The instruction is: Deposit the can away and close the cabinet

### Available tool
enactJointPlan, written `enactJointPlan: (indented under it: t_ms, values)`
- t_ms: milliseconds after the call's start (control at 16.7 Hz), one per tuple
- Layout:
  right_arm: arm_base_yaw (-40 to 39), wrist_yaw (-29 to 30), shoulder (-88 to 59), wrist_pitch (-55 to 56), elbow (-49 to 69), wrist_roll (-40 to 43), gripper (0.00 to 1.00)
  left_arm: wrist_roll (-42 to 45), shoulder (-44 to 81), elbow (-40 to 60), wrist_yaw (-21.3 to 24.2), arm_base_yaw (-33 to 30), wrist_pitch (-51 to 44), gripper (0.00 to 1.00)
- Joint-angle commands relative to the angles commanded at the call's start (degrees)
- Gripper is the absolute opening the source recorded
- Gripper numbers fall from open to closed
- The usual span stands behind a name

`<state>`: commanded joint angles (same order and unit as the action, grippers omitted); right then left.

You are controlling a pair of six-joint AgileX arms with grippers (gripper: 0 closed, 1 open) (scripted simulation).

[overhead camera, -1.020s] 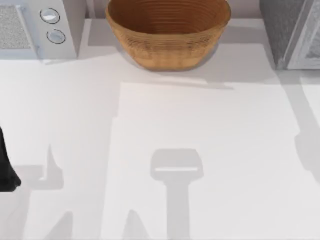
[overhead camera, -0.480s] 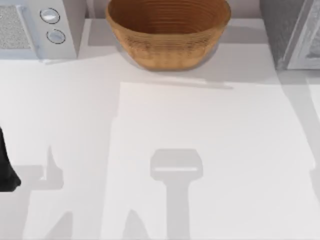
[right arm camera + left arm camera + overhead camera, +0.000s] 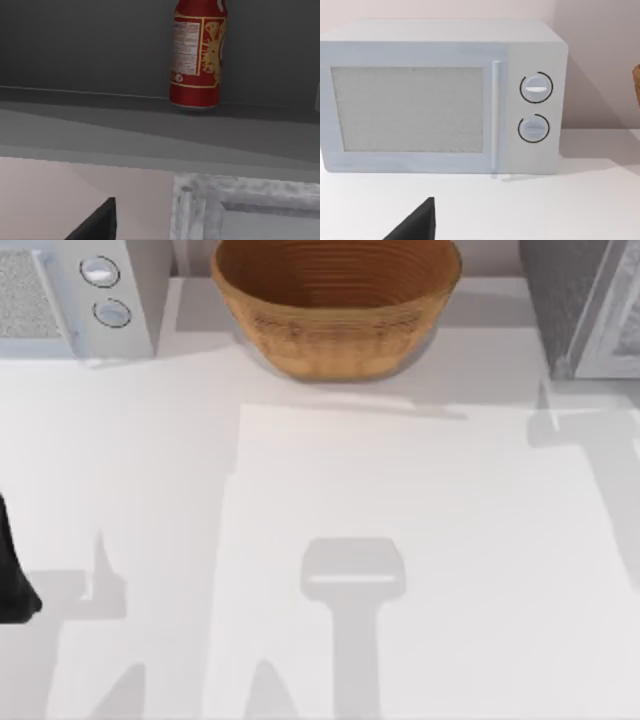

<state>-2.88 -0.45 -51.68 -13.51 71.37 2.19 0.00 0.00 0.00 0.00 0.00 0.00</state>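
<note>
The red can (image 3: pixel 196 55) with yellow print stands upright on the grey shelf inside the cabinet (image 3: pixel 100 45). My right gripper is drawn back from it and open with nothing in it, and one dark finger (image 3: pixel 97 222) shows in front of the shelf. The cabinet (image 3: pixel 565 300) stands at the table's back right with its pale door (image 3: pixel 612 325) swung out. My left arm (image 3: pixel 10 575) is parked at the table's left edge, its gripper open and empty, one finger (image 3: pixel 417 222) showing in front of the microwave.
A white microwave (image 3: pixel 70 295) stands at the back left. A woven basket (image 3: pixel 335 305) sits at the back middle. The pale frame of the cabinet door (image 3: pixel 245 207) lies close below the right wrist camera.
The right arm's shadow on the table has shifted from the right edge up toward the cabinet front. The left arm has not moved.
</note>
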Motion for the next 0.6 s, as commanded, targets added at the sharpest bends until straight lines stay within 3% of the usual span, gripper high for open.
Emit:
enactJointPlan:
  t_ms: [300,600]
  values:
    - [1.4,-0.7,25.9,7.5,-37.9,-0.4,1.0,0.0,0.0,0.0,0.0,0.0,0.0,1.0]
    - [2.5,-0.2,44.4,12.0,-62.0,-1.4,1.0,0.0,0.0,0.0,0.0,0.0,0.0,1.0]
